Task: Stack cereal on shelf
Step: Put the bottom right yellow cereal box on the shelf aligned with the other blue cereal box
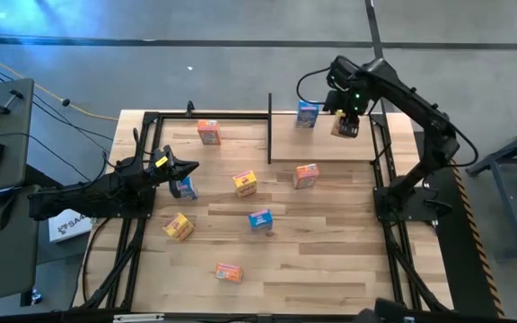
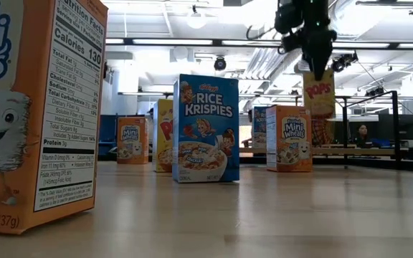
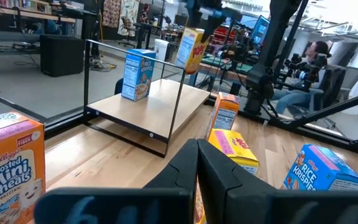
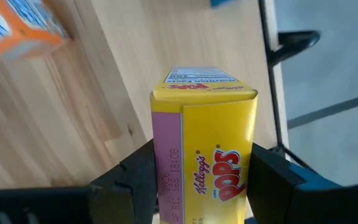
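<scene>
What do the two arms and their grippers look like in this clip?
Both arms are dark, near-black, jointed tube segments. The left arm ends in the left gripper, tapered to a point, with a yellow mark behind it. The right arm has a black cable looped near its wrist and a small green light; the right gripper has broad flat black fingers.

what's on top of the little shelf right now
One blue cereal box stands on the shelf. The right claw holds a yellow Pops box above the board, not set down. Nothing else shows there.
</scene>
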Motion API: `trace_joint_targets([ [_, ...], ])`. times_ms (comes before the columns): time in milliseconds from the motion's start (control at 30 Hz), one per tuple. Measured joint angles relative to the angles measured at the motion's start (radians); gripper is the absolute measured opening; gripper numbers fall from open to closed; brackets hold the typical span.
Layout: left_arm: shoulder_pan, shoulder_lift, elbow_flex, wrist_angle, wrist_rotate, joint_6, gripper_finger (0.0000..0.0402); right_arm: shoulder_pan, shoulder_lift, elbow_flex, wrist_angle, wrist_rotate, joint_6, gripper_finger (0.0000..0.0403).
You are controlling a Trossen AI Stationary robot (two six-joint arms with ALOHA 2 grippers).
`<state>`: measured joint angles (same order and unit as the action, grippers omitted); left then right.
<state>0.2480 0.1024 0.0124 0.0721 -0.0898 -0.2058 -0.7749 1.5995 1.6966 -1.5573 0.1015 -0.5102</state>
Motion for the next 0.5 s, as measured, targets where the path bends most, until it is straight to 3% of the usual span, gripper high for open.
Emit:
trace_joint_targets([
  [500,0.000,0.000,0.000,0.000,0.000,-0.001,0.0001,-0.051,0.008,-0.058,0.163,-0.045,-0.137,0.0181],
])
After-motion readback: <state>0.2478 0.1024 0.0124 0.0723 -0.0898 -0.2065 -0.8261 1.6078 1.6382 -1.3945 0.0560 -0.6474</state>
